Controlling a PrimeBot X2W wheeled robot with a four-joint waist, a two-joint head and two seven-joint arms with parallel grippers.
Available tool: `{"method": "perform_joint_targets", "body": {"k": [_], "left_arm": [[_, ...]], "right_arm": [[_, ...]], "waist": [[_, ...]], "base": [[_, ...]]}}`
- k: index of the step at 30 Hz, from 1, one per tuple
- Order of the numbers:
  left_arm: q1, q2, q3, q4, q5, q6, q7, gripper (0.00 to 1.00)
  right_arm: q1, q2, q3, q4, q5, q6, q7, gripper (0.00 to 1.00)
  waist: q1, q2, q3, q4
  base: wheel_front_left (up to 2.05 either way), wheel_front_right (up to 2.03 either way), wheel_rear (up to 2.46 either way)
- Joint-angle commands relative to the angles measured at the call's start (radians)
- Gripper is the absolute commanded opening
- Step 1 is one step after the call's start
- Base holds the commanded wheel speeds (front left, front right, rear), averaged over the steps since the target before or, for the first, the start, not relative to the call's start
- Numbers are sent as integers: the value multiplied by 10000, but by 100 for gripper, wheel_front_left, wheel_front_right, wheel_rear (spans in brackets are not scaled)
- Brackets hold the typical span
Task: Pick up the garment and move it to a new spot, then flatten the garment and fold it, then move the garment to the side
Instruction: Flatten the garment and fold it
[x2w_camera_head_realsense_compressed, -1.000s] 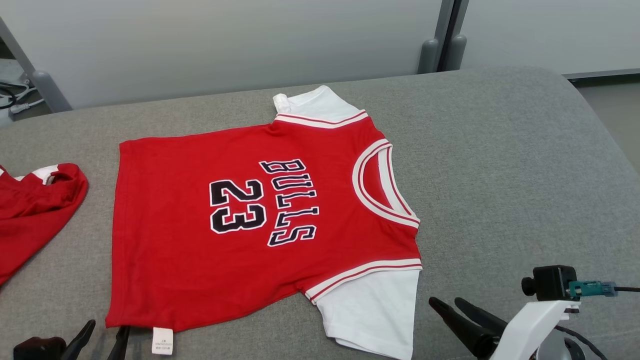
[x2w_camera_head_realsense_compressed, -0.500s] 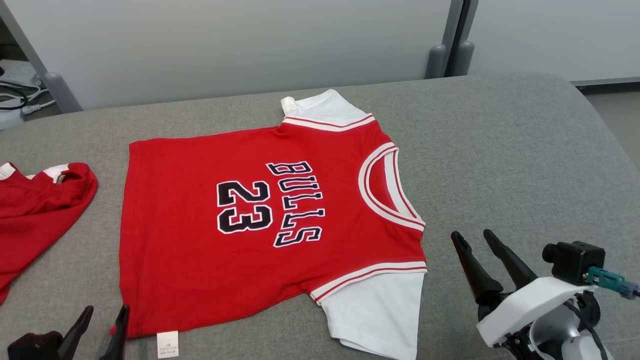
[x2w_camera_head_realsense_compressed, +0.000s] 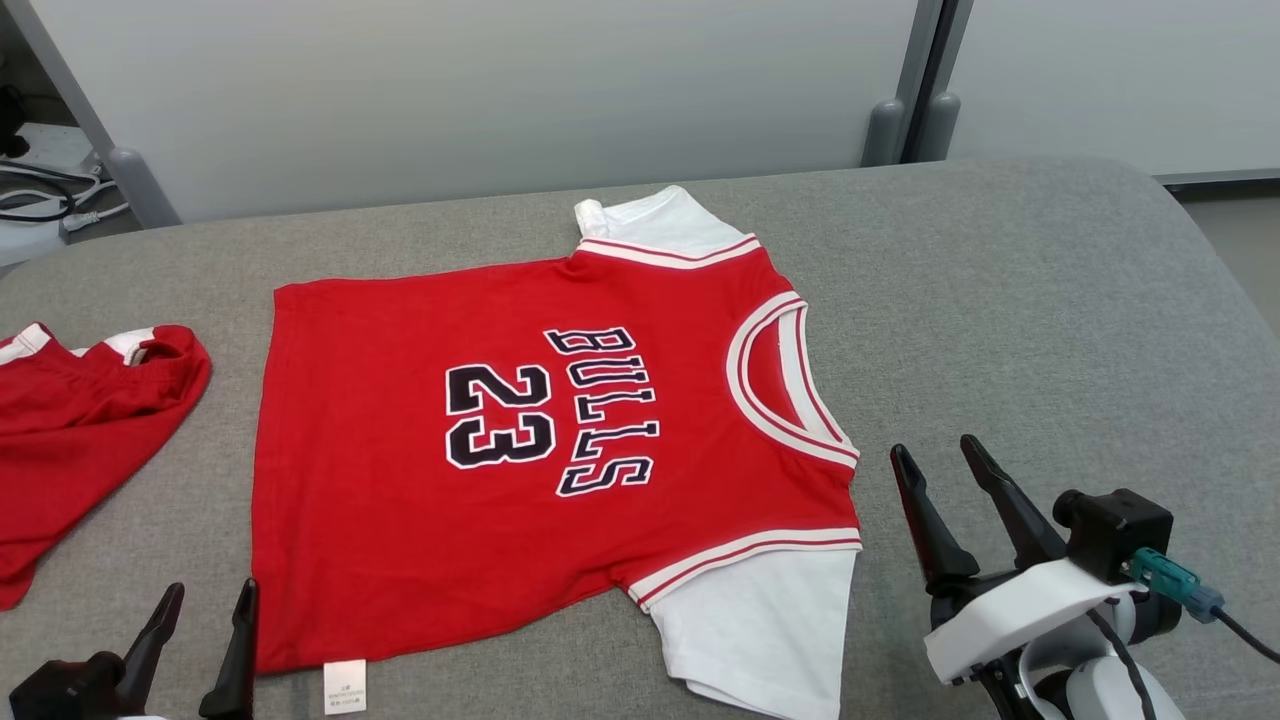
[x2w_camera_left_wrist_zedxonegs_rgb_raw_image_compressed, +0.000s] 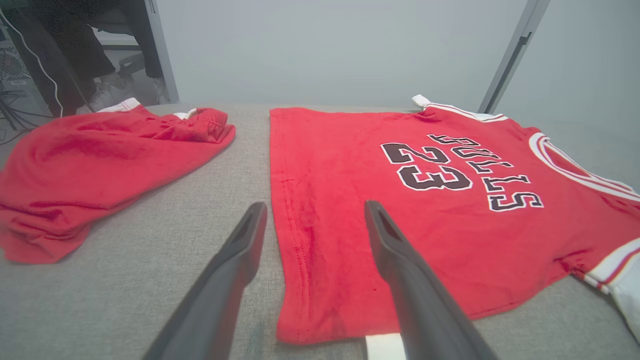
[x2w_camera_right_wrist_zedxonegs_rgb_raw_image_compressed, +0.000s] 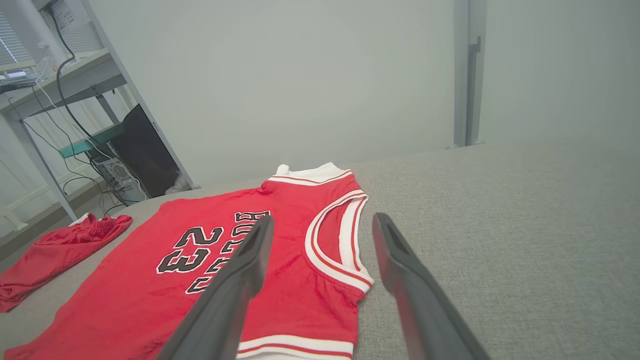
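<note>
Red jersey with white sleeves (x2w_camera_head_realsense_compressed: 400, 520) lay flat on grey fabric table (x2w_camera_head_realsense_compressed: 1000, 300); left gripper (x2w_camera_head_realsense_compressed: 213, 588) and right gripper (x2w_camera_head_realsense_compressed: 934, 447) stood wide, empty. Folding judged next: pinch hem (x2w_camera_head_realsense_compressed: 262, 560) and sleeve (x2w_camera_head_realsense_compressed: 760, 620).

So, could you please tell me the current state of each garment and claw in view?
jersey: laid flat, print up, not folded.
second red garment: bunched up, lying apart from the jersey.
left claw: open, empty, at the jersey's hem.
right claw: open, empty, beside the jersey's collar end.
</note>
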Motion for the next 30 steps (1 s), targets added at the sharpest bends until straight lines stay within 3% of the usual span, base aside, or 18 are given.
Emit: {"method": "perform_joint_targets", "body": {"k": [1,12,30], "left_arm": [[-193,224,502,-290,132,25,-59,100],[15,-288,761,-491,487,-7,-59,100],[439,-891,1121,-836,791,-10,-59,100]], "right_arm": [[-436,-17,260,-94,-279,14,-305,100],[-402,123,191,617,-1369,14,-1432,100],[437,192,-309,493,-2273,14,-1733,100]], "waist": [[0,-1,-11,7],[0,-1,-49,1],[0,-1,-353,4]], "base": [[0,0,0],[0,0,0],[0,0,0]]}}
